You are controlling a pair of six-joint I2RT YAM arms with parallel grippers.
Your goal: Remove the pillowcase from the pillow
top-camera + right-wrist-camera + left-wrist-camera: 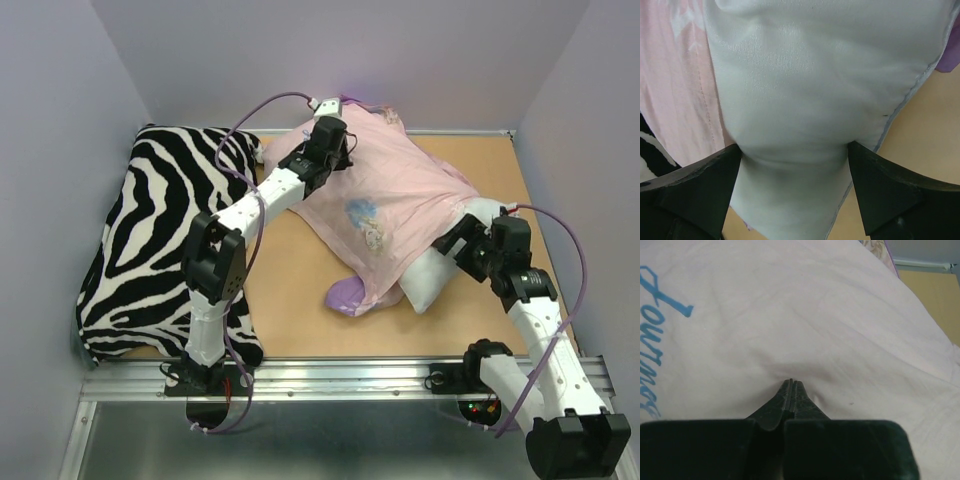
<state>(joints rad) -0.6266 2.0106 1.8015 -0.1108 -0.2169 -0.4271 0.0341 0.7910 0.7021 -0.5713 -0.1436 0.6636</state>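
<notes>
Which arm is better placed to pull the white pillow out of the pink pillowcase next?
Right, probably. The right gripper is open around the exposed end of the plump white pillow; the left gripper only pinches the thin pink fabric pillowcase at the far end.

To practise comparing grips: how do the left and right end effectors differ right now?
The left end effector is shut tight, the right end effector spread wide. The left pinches thin pink pillowcase fabric; the right is open around the plump white pillow. Only the left holds something.
</notes>
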